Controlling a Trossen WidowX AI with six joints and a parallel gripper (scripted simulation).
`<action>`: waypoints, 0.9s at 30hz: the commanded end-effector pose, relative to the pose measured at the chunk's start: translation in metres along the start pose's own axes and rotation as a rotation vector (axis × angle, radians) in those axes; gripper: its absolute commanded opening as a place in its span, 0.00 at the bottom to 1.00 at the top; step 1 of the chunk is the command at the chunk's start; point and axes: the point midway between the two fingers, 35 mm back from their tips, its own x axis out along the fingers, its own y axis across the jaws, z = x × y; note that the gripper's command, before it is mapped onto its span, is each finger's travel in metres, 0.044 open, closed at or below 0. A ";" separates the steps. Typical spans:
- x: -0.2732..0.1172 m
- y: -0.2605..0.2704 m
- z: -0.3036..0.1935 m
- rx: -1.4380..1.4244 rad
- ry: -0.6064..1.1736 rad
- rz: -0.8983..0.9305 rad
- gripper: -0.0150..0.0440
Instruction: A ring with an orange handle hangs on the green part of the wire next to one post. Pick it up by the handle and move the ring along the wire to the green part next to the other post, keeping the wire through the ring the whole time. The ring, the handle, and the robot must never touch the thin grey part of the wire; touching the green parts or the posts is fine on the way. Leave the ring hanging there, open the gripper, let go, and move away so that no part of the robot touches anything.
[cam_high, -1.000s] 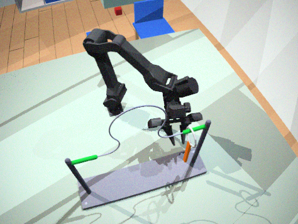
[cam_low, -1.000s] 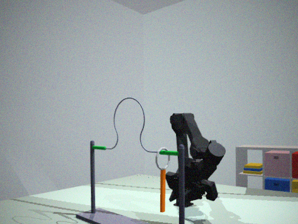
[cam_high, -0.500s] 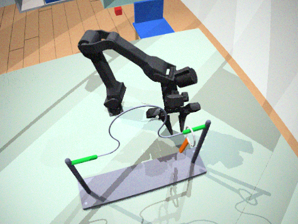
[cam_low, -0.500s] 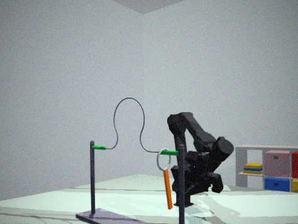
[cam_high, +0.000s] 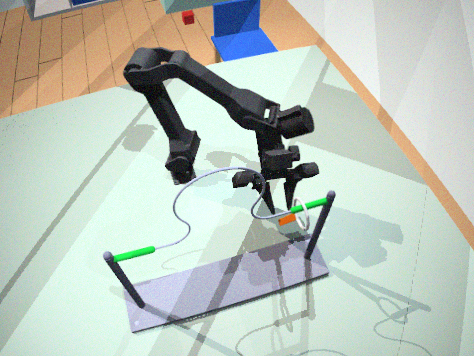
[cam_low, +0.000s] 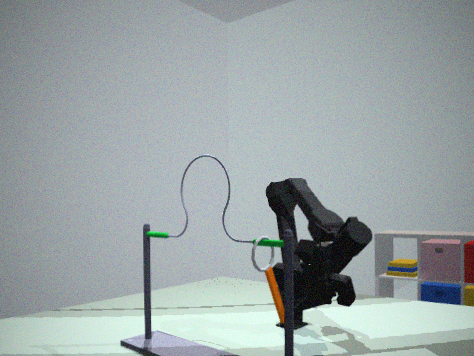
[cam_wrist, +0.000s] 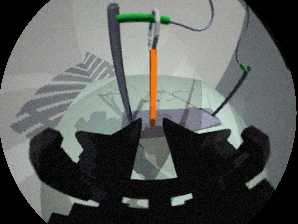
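The white ring (cam_high: 301, 214) (cam_low: 262, 253) (cam_wrist: 156, 25) hangs on the green part (cam_high: 314, 203) (cam_low: 272, 243) (cam_wrist: 134, 18) of the wire beside the right post (cam_high: 318, 227) (cam_low: 288, 295) (cam_wrist: 119, 65). Its orange handle (cam_high: 287, 220) (cam_low: 275, 295) (cam_wrist: 154, 85) hangs down from it, slightly tilted. My gripper (cam_high: 280, 209) (cam_wrist: 152, 120) is open, with its fingers apart on either side of the handle's lower tip and not clamping it. The thin grey wire (cam_high: 200, 176) (cam_low: 205, 157) loops over to the other green part (cam_high: 134, 253) (cam_low: 157, 234) (cam_wrist: 243, 67) at the left post (cam_high: 122, 280) (cam_low: 146, 285).
Both posts stand on a grey base plate (cam_high: 200, 295) (cam_low: 160, 345). The grey wire's low bend passes close in front of my fingers. A blue chair (cam_high: 240, 25) and a red cube (cam_high: 188, 17) lie beyond the table. A shelf (cam_low: 382, 265) with coloured boxes stands at the back.
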 end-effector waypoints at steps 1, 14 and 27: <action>0.000 -0.001 0.000 0.002 -0.002 -0.003 0.53; -0.048 -0.002 0.001 -0.002 -0.004 0.002 1.00; -0.048 -0.002 0.001 -0.002 -0.004 0.002 1.00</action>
